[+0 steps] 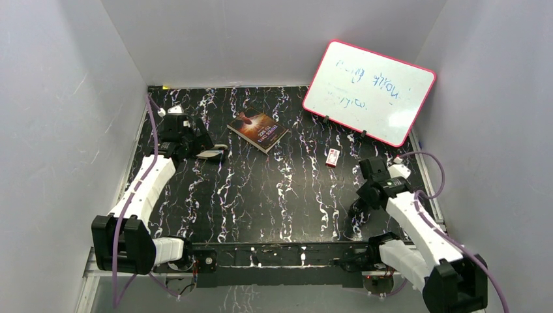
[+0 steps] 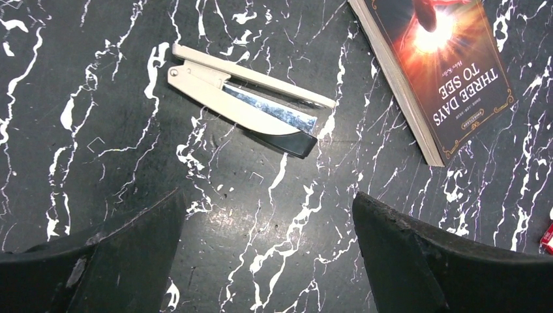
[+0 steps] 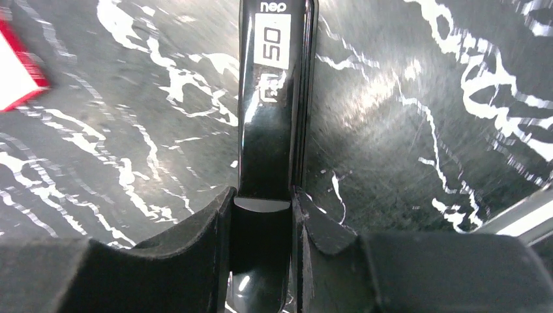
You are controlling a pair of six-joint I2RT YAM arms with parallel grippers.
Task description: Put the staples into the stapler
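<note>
Book [image 1: 258,129], whiteboard [image 1: 369,91]; right tool [image 3: 261,202] grips black stapler [image 3: 274,98]

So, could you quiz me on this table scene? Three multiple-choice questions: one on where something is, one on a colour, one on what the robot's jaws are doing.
1. Where does the small red-and-white box lie?
A) in a drawer
B) on the table, near the whiteboard
C) on a shelf

2. What colour is the whiteboard's frame?
A) blue
B) green
C) pinkish red

3. What are the right arm's jaws doing?
A) closed on a glossy black bar
B) spread wide with nothing between
C) out of sight

Answers:
1 B: the top view shows it on the marbled surface by the board's lower edge.
2 C: the rim shows pinkish red all round.
3 A: the right wrist view shows the bar pinched between them.
</note>
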